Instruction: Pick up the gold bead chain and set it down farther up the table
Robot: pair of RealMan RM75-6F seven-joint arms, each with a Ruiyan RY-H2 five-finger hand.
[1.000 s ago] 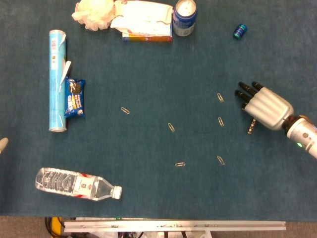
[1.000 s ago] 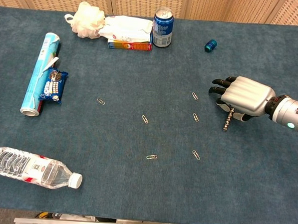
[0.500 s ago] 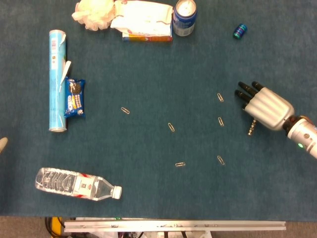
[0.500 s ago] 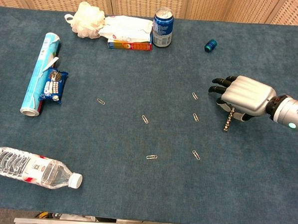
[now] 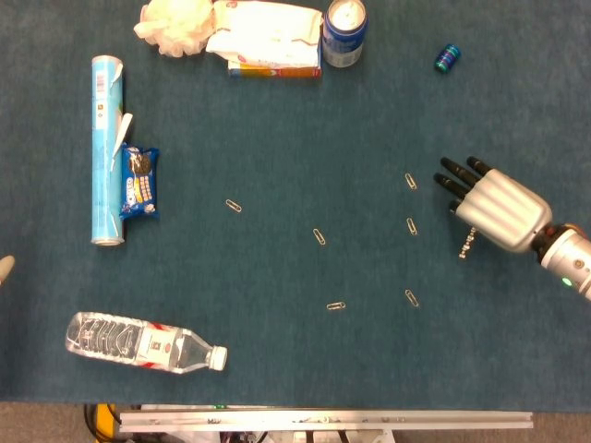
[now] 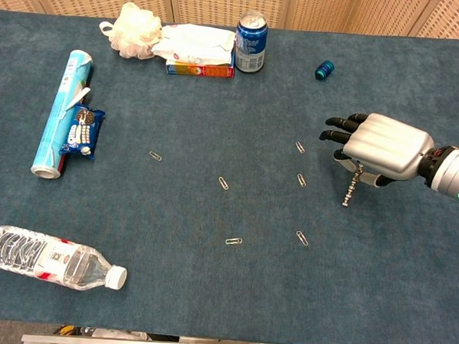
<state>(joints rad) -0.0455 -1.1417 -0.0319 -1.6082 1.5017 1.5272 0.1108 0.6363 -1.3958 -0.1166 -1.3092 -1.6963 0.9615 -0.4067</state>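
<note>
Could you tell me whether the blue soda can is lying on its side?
No, the blue soda can stands upright at the table's far edge, its silver top facing up beside the flat box.

Right hand (image 6: 385, 147) palm-down, fingers (image 6: 335, 136) extended, pinching.

Surface (image 5: 305, 129): matt blue cloth, slightly rough. Right hand (image 5: 494, 201): smooth silver shell, black fingers. Bead chain (image 6: 350, 187): shiny metal. Can (image 5: 343, 32): glossy metal. Bottle (image 6: 48, 257): clear plastic.

Upper gold bead chain (image 6: 351, 190) hidden under right hand (image 6: 383, 147), left hand (image 5: 5, 269) mostly cut off, can (image 5: 343, 32) top cropped.
</note>
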